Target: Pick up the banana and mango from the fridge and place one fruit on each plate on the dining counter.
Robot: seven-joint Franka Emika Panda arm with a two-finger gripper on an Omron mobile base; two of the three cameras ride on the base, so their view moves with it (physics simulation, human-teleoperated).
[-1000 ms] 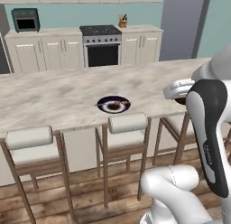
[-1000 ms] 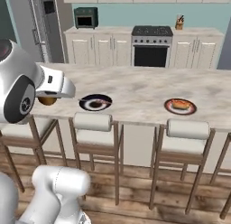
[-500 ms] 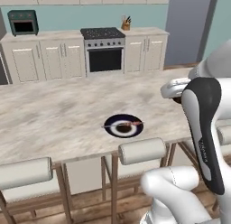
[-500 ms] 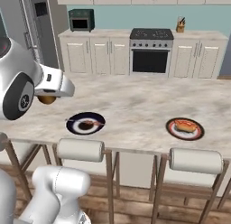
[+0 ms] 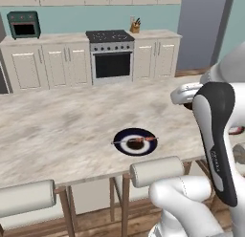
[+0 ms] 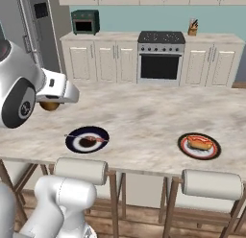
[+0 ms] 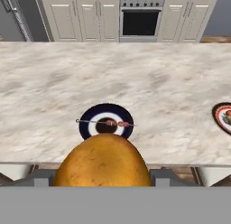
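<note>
**Mango held above the dining worktop**

Your jaws (image 7: 103, 184) are closed on the mango (image 7: 103, 162) — it sits between them, off the worktop (image 7: 54, 83) and near its front edge. In the hand view the navy plate (image 7: 106, 121), a skewer lying across it, is just beyond at 12 o'clock; the red-rimmed plate (image 6: 199, 146) lies well apart at 3 o'clock.

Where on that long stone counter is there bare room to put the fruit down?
The dining counter is bare between the navy plate and the red-rimmed plate, and along the far edge facing the stove. Both plates already carry food. The pincer, holding the mango, hangs near the counter's front edge.
</note>
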